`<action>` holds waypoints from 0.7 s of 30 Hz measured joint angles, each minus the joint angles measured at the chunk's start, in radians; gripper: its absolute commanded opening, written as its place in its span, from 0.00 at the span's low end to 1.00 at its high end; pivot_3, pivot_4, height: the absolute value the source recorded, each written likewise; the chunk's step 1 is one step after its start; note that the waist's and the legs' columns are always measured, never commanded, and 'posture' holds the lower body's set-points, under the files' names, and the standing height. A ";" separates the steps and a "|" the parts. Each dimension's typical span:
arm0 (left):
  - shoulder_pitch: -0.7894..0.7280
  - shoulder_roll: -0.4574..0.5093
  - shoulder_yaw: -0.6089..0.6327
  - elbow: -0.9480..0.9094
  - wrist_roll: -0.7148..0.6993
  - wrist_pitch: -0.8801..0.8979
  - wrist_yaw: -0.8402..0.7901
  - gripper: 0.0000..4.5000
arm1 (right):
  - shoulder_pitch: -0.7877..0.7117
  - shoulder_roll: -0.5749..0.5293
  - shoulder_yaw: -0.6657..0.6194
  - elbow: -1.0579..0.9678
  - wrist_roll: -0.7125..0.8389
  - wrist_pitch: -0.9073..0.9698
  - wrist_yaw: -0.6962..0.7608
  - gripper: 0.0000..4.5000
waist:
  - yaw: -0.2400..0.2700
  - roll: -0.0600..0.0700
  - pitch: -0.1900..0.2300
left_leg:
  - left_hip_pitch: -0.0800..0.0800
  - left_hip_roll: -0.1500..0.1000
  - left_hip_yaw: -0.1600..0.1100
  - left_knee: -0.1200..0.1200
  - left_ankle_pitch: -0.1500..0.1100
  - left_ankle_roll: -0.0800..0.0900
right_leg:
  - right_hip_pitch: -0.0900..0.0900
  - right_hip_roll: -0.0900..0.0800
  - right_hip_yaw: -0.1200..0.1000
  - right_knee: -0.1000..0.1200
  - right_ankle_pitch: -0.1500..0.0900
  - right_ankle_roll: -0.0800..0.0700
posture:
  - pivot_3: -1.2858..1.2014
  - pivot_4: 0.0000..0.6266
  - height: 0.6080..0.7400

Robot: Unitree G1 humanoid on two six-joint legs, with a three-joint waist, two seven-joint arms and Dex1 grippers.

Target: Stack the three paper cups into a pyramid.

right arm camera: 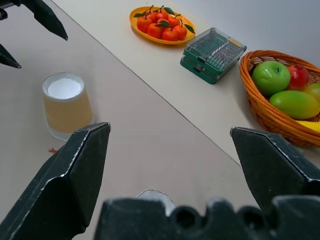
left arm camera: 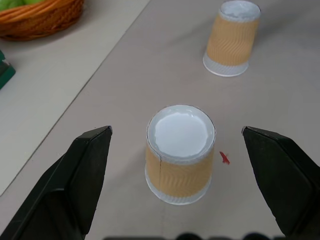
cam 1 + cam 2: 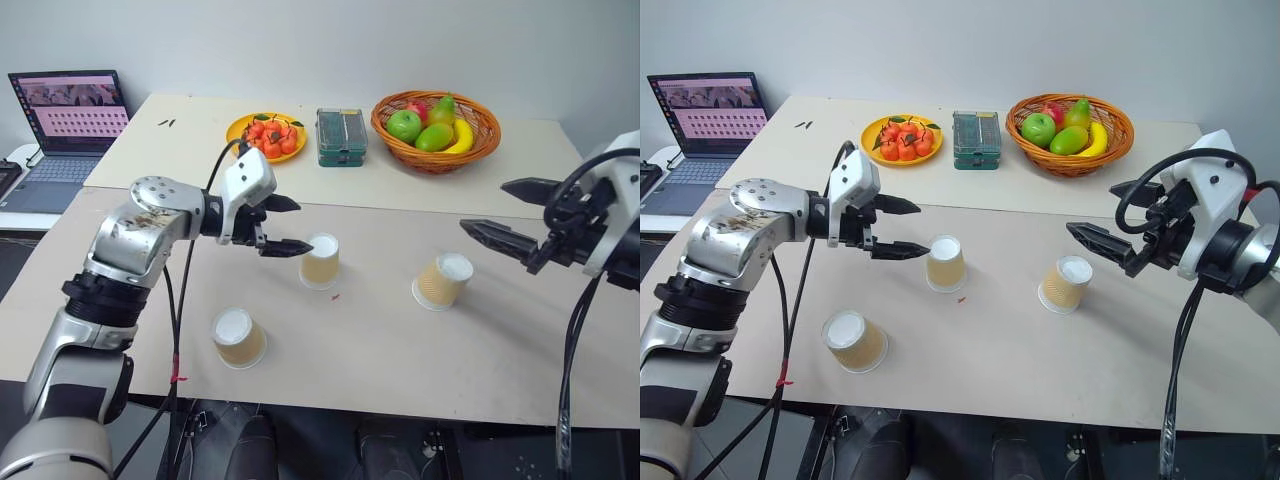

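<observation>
The table (image 3: pixel 400 350) carried everything, and the laptop (image 3: pixel 70 125) sat on a separate surface off its far left corner. Along the far side stood the basket (image 3: pixel 436 150) of fruit, the green case (image 3: pixel 341 137) and the yellow plate (image 3: pixel 242 128) of small oranges.

The left gripper (image 3: pixel 283 225) hung just beside the middle cup (image 3: pixel 321 261), fingers spread wide and empty; in the left wrist view that cup sat between the two fingers (image 2: pixel 75 180) without touching either. The right gripper (image 3: pixel 1108 215) hovered near the right cup (image 3: pixel 1064 284), also wide apart and holding nothing.

All three cups stood upside down and well apart on the near half of the table, none stacked. The left cup (image 3: pixel 238 338) stood nearest the front edge. A tiny red mark (image 3: pixel 335 296) lay just beside the middle cup.
</observation>
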 measured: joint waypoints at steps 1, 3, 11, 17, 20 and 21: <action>0.001 -0.003 -0.002 0.005 0.004 -0.007 -0.004 0.99 | 0.000 0.000 -0.001 -0.002 0.001 0.000 -0.001 1.00 | 0.000 0.000 0.000 | 0.000 0.000 0.000 0.000 0.000 0.000 | 0.000 0.000 0.000 0.000 0.000 0.000 | 0.52 0.24 1.00; 0.002 -0.021 -0.011 0.040 0.026 -0.053 -0.028 0.99 | 0.002 0.000 -0.011 -0.011 0.009 0.001 -0.019 1.00 | 0.000 0.000 0.000 | 0.000 0.000 0.000 0.001 0.000 0.000 | 0.000 0.000 0.000 0.001 0.000 0.000 | 0.52 0.24 1.00; 0.002 -0.072 -0.012 0.129 0.079 -0.145 -0.069 0.99 | 0.034 -0.002 -0.046 -0.028 0.019 0.008 -0.038 1.00 | 0.000 0.000 0.000 | 0.000 0.000 0.000 0.002 0.000 0.000 | -0.001 0.000 0.000 0.006 -0.001 0.000 | 0.52 0.24 1.00; 0.003 -0.109 -0.012 0.181 0.113 -0.197 -0.083 0.99 | 0.043 -0.009 -0.069 -0.033 0.022 0.010 -0.038 1.00 | 0.000 0.000 0.000 | 0.000 0.000 -0.001 0.002 0.000 0.000 | -0.001 0.000 0.000 0.006 -0.001 0.000 | 0.52 0.24 1.00; -0.001 -0.131 -0.012 0.214 0.126 -0.210 -0.085 0.99 | 0.048 -0.010 -0.075 -0.034 0.022 0.010 -0.037 1.00 | 0.000 0.000 0.000 | 0.000 0.000 -0.001 0.002 0.000 0.000 | -0.001 0.000 0.000 0.006 -0.001 0.000 | 0.52 0.24 1.00; -0.005 -0.141 -0.012 0.230 0.135 -0.222 -0.086 0.99 | 0.055 -0.011 -0.083 -0.035 0.022 0.010 -0.037 1.00 | 0.000 0.000 0.000 | 0.000 0.000 -0.001 0.002 0.000 0.000 | -0.001 0.000 0.000 0.006 -0.001 0.000 | 0.52 0.24 1.00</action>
